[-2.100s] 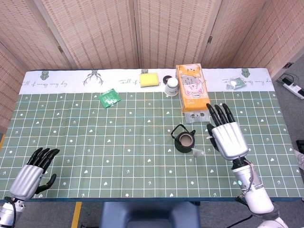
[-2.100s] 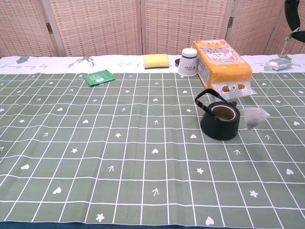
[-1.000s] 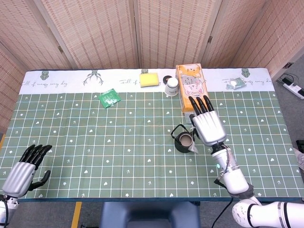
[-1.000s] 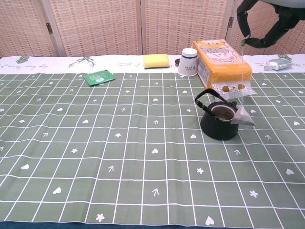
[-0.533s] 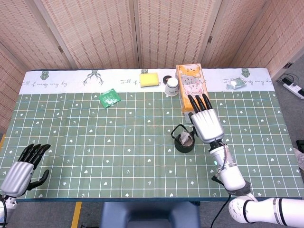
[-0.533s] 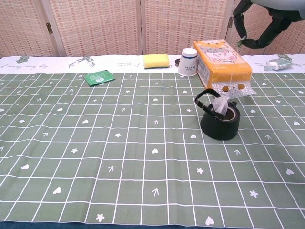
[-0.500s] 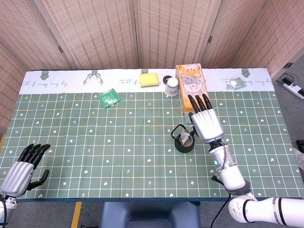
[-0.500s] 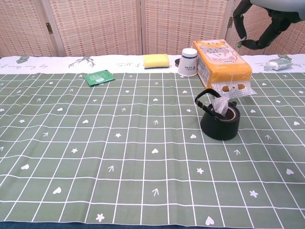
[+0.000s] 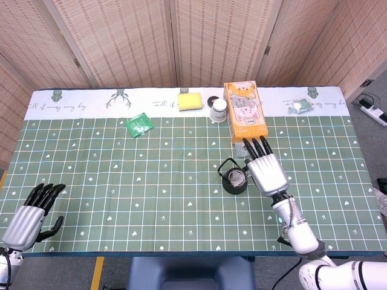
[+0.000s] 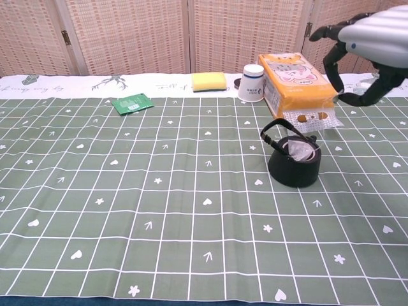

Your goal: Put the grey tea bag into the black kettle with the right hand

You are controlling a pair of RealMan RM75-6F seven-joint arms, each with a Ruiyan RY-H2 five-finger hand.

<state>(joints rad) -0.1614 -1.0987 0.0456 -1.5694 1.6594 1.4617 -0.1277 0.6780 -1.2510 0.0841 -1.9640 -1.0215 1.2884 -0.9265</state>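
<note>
Grey tea bag (image 10: pixel 298 149) sits in the mouth of the black kettle (image 10: pixel 294 160), tilted, long axis roughly upright, top leaning left. Right hand (image 9: pixel 266 170) hovers above and right of the kettle, fingers spread, holding the tea bag's string. Left hand (image 9: pixel 30 215) at the table's near-left edge, fingers loosely extended, empty.

Legible cursive text on the tablecloth's white border: 'Full of … day'.

Green-checked table (image 9: pixel 121 181) with black kettle (image 9: pixel 234 181), orange box (image 9: pixel 243 111), yellow sponge (image 9: pixel 190 101), white cup (image 9: pixel 218 110), green packet (image 9: pixel 139 124).
</note>
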